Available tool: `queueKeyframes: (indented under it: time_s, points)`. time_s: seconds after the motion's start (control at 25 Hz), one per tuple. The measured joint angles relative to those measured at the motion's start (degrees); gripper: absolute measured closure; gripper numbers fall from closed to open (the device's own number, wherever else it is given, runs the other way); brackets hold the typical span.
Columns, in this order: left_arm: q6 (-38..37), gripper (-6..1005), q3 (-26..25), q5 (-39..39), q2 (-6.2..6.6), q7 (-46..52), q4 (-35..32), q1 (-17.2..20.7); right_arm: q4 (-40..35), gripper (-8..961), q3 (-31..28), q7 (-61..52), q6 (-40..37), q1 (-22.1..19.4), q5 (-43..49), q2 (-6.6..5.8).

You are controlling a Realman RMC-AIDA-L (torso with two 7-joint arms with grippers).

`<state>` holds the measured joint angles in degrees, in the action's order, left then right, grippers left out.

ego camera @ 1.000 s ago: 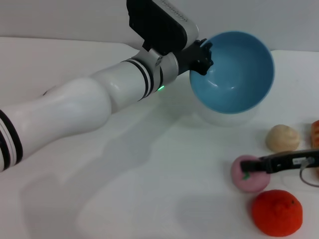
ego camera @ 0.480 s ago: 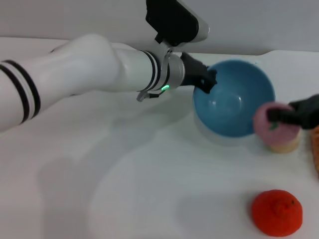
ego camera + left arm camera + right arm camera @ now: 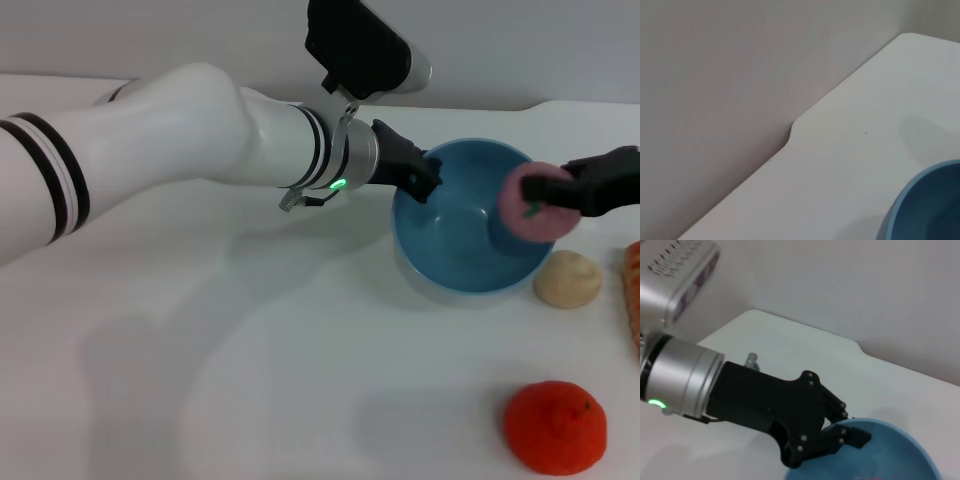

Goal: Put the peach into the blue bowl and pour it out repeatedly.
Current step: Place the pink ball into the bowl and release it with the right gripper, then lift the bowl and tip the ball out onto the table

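The right end effector (image 3: 548,194) pinches the peach (image 3: 532,202) between its dark fingers and holds it up in the air. The peach hangs over the far-right rim of the blue bowl (image 3: 460,235), right under the fingertips, so it looks set to fall inside when the fingers let go.

The left end effector (image 3: 425,176) is pressed together on the bowl's far-left rim. In the right wrist view you can see its black fingers (image 3: 840,435) nipping the blue edge, one inside and one outside. I think it holds the bowl so it cannot slide, and so it can tip the bowl later to pour the peach out. The bowl sits flat on the white counter (image 3: 250,380) with its open side up, ready to catch.

A beige lumpy ball (image 3: 568,279) lies on the counter just below the right end effector, close beside the bowl. An orange-red fruit (image 3: 555,427) lies farther toward the robot, well apart from both end effectors. These two are not part of the job.

Next, the right fingers need to spread over the middle of the bowl.
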<state>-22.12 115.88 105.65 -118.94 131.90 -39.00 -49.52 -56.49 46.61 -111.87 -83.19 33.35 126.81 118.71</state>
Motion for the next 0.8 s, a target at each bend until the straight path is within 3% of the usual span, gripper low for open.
queueKeyframes:
  time_s: [0.4, 0.52, 0.68, 0.8]
  points:
    - [1.45, 1000, 0.80, 0.00, -0.06, -0.49, 0.23, 0.57, 5.76, 586, 0.92, 5.45, 6.23, 0.40, -4.27, 0.01]
    - [2.13, 999, 0.89, -0.02, -0.03, -0.73, 0.37, 0.70, 5.56, 503, 0.56, 7.77, 6.33, -2.31, -10.38, -0.09]
    - [4.40, 999, 1.24, 0.12, 0.10, -1.38, 0.37, 1.12, 5.40, 500, -0.83, 10.50, 7.80, -7.66, -17.72, -0.10]
    - [6.52, 1000, 1.41, 2.03, 0.18, -3.71, 0.08, 1.29, 6.65, 499, -5.00, 12.43, 7.97, -11.98, -20.74, -0.13]
